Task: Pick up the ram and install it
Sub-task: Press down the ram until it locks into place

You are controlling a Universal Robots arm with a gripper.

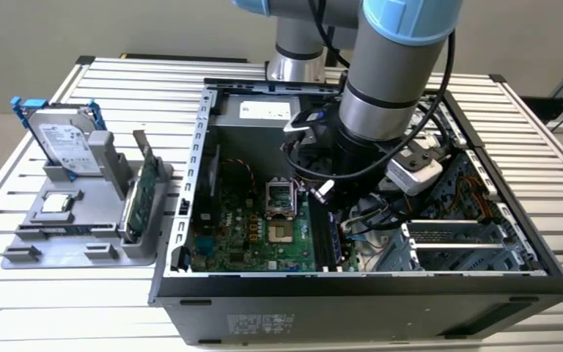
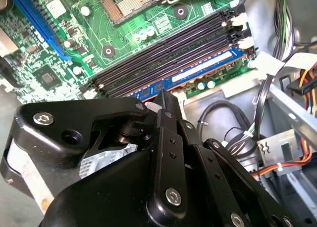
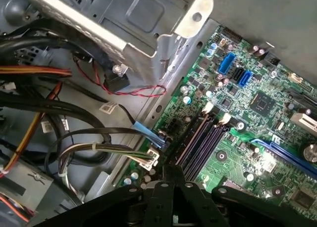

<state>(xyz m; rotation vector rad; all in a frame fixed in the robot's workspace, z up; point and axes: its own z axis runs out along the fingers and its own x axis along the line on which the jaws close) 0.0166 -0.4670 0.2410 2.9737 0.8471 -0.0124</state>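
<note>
The ram [image 2: 198,72], a slim blue-faced stick with a pale label, stands in the memory slot nearest the motherboard's edge, beside the empty black slots [image 2: 163,54]. My black gripper [image 2: 162,96] has its fingers drawn together on the stick's top edge near one end. In the first wrist view the gripper [image 3: 171,173] comes to a point just over the same row of slots [image 3: 198,138]. The exterior view shows the arm [image 1: 384,110] reaching down into the open computer case [image 1: 360,282], with the fingers hidden behind the wrist and cables.
A grey tray [image 1: 27,257] at the exterior view's left holds a silver hard drive [image 1: 67,143], a green expansion card [image 1: 140,202] and a processor chip [image 1: 56,204]. Cable bundles [image 1: 380,216] and a metal drive cage [image 1: 457,242] crowd the case beside the slots.
</note>
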